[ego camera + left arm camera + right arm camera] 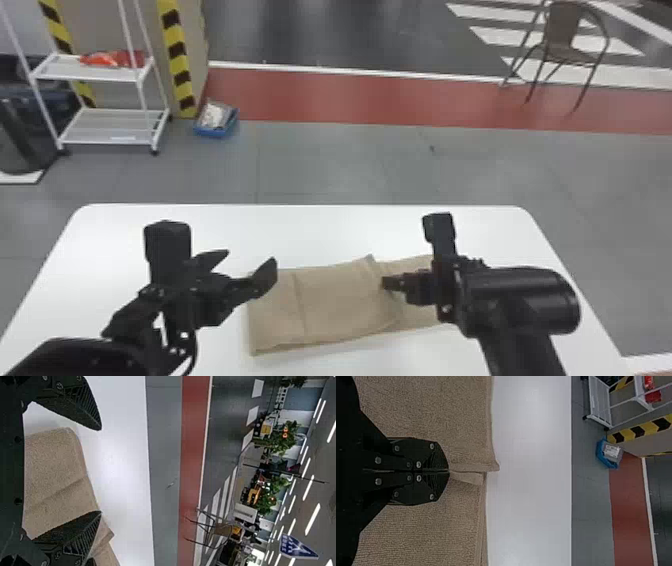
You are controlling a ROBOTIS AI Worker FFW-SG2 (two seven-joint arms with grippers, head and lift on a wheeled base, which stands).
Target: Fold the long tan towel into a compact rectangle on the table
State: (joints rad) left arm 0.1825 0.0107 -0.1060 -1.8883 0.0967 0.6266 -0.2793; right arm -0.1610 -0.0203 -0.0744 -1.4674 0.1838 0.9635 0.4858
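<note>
The long tan cloth towel (330, 305) lies part-folded between the white table's (310, 230) side edges. The black right pincer (448, 471) is clamped on its upper layer's end: best kept low and squared before release. The black left pincer (250, 256) has its fingers apart.

Found on the tan, folded cloth towel (423, 534): matt, rough, pebbled texture. Found on the white, flat, round-cornered table (325, 230): smooth surface, faint sheen. Noted on the black, two-fingered left gripper (251, 256): matt, ridged inner faces. Noted on the white, open-framed rack (107, 134): smooth, looks like painted metal.
</note>
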